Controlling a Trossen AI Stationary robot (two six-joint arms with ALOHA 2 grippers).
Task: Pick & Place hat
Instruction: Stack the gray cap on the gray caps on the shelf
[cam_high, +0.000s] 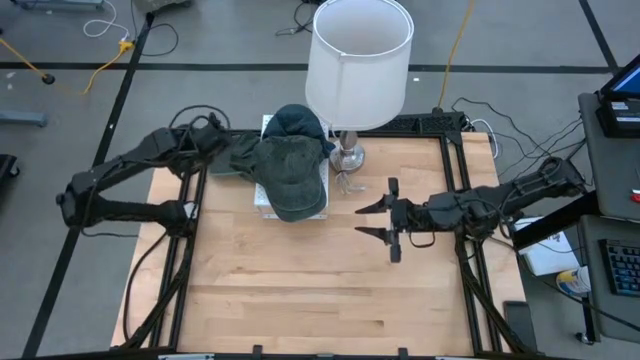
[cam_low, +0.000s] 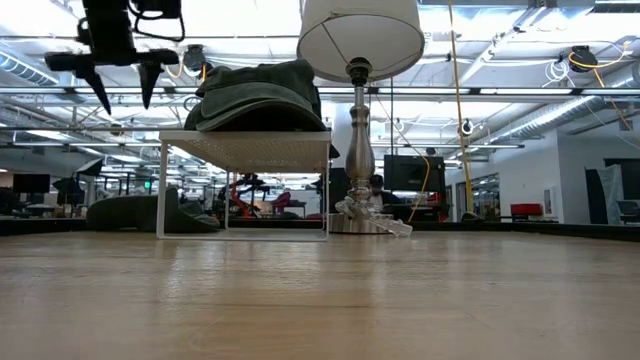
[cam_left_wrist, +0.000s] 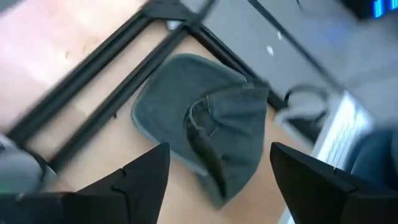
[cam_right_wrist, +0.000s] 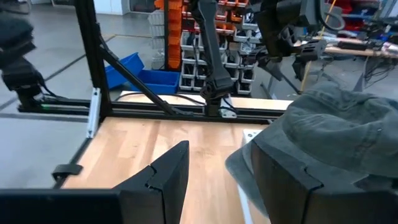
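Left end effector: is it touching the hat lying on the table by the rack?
Apart. In the left wrist view the left end effector has its open fingers above the grey hat, with the hat showing between them.

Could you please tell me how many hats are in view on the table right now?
3. A green hat lies on the white stand, a blue hat sits behind it beside the lamp, and a grey hat lies under the left claw. More may be hidden.
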